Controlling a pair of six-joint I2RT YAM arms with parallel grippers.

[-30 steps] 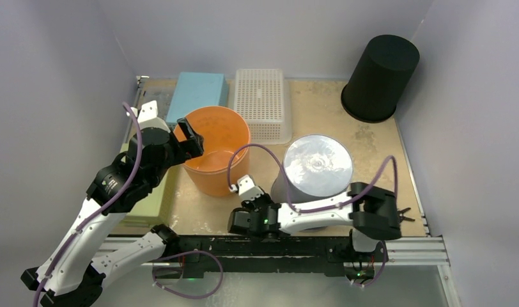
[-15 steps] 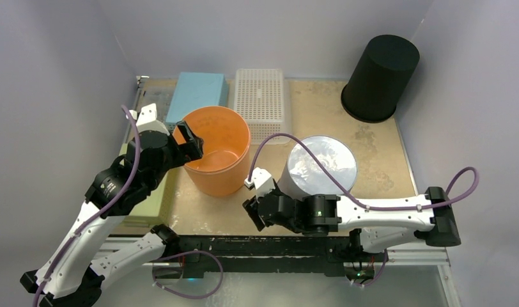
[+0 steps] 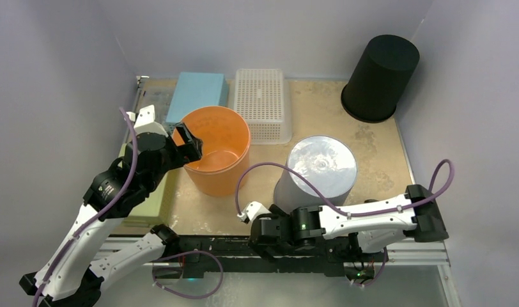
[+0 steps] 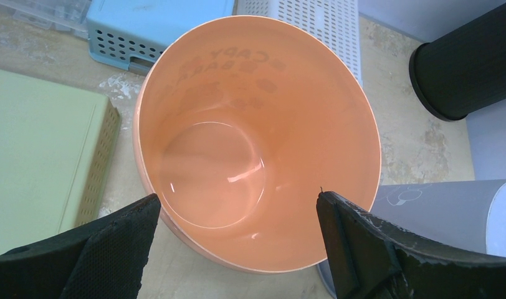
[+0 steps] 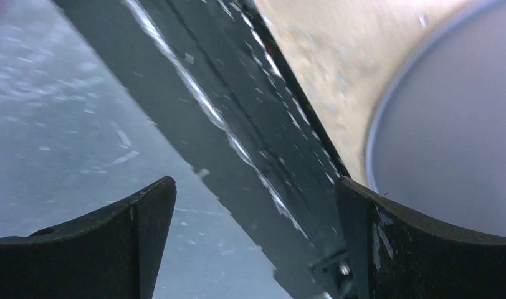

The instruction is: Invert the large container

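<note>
L gripper [image 3: 190,142] wide at orange bucket [image 3: 220,167] rim: best pinch wall firmly, tip away from grey container [image 3: 321,163]; R gripper [image 5: 253,184] wide, empty.

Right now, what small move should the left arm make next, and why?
Probably lower the left end effector until its open fingers straddle the rim of the orange bucket, then close. That bucket stands mouth up, while the grey container and the black container already sit bottom up, and the end effector hangs open right at the bucket's left rim.
</note>
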